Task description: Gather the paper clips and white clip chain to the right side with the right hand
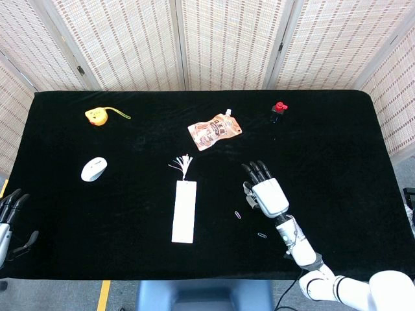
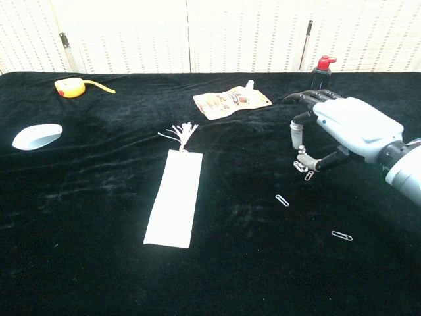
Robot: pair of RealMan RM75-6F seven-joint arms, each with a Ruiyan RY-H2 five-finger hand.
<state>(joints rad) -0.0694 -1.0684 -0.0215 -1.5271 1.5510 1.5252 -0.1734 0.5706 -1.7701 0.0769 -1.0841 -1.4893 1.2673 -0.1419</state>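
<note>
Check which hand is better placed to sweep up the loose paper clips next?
Right. The right hand hovers over the paper clips, thumb beside one. The left hand sits at the table's far left edge.

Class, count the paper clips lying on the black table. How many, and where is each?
3. One paper clip sits just under the right hand, one paper clip lies nearer the front, and one paper clip is nearest the front edge. The hand may hide more.
</note>
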